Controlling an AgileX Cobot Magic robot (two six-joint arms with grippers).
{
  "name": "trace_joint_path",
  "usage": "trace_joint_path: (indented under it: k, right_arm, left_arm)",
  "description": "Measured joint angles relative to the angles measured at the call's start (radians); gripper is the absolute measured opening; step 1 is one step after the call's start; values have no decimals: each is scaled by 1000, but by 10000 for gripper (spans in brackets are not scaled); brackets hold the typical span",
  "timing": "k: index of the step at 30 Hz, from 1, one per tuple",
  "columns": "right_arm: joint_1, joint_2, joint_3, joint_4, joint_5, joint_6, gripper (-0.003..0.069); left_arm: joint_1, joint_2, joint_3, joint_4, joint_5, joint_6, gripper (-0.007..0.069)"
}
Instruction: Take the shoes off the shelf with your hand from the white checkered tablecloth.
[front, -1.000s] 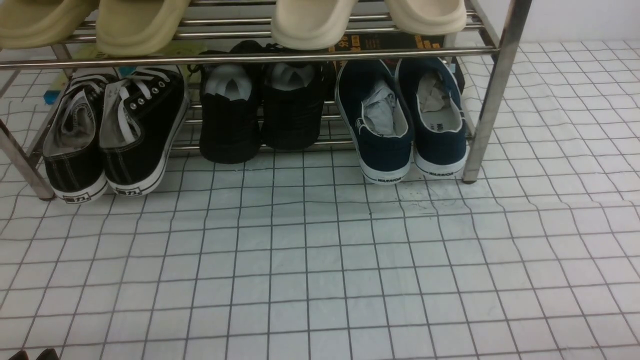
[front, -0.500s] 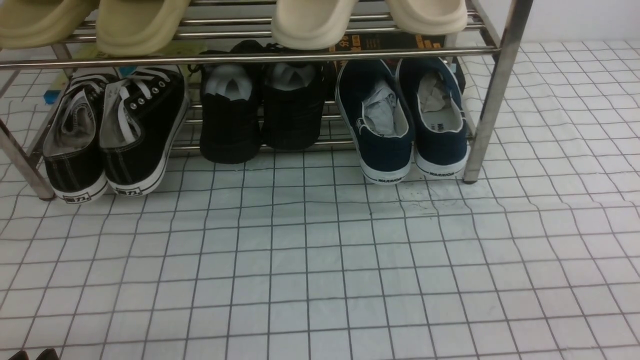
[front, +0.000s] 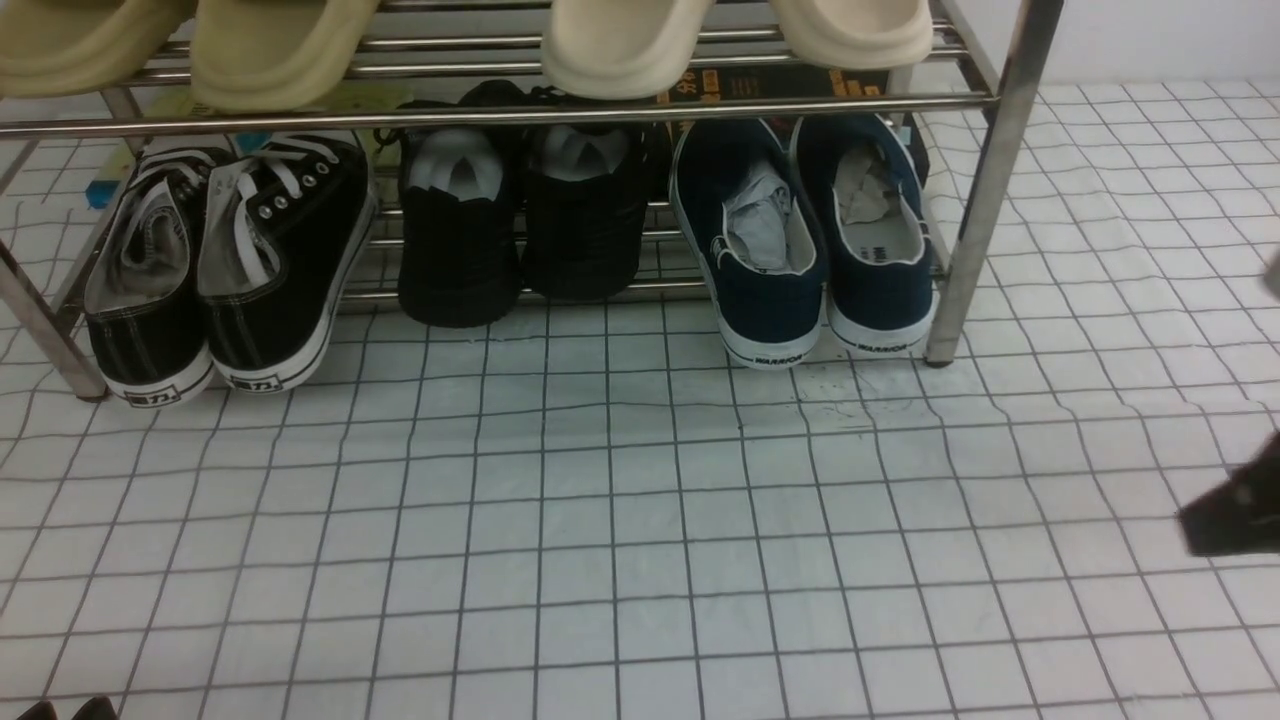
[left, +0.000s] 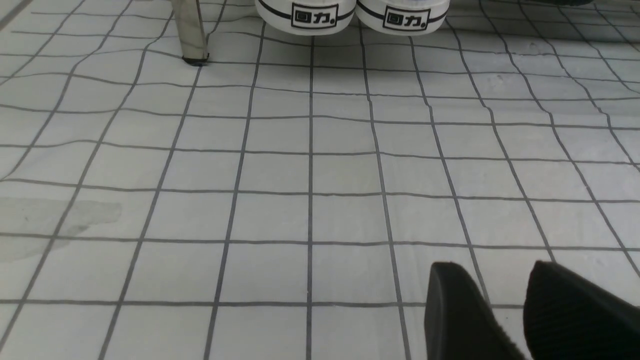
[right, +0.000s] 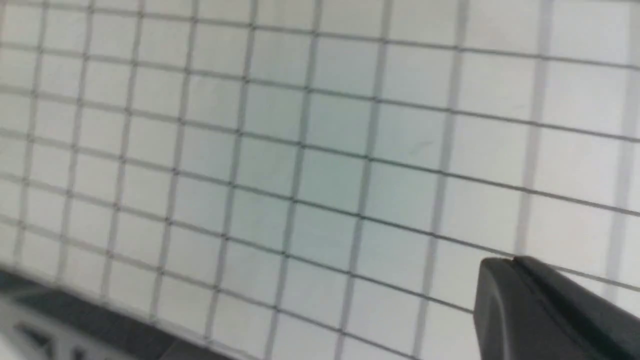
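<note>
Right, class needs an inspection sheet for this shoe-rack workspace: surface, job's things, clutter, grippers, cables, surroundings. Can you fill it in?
Surface: white checkered tablecloth, slightly wrinkled, with scuff marks in front of the navy shoes.
Job's things: navy shoes on the lower tier of the shelf, right end, heels toward the camera, paper inside.
Clutter: black lace-up sneakers, all-black shoes, beige slippers on the top tier.
Grippers: left gripper slightly open, empty, over the cloth; right gripper shut, empty, apart from the shoes.
Cables: nothing seen.
Surroundings: white wall; dark printed box behind the shelf.
</note>
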Motion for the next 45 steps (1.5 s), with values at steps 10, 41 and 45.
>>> trace_joint_path:
  k: [10,41,45]
  right_arm:
    - [340,345,-301,9,-85,91,0]
    - [477,950,-1140,-553,-88,512,393]
    - [477,956,-1140,-561,-88,502,366]
  left_arm:
    - [0,0,0,0,0,0,240]
    - [0,0,0,1,1,0,240]
    - [0,0,0,1,1,0,240]
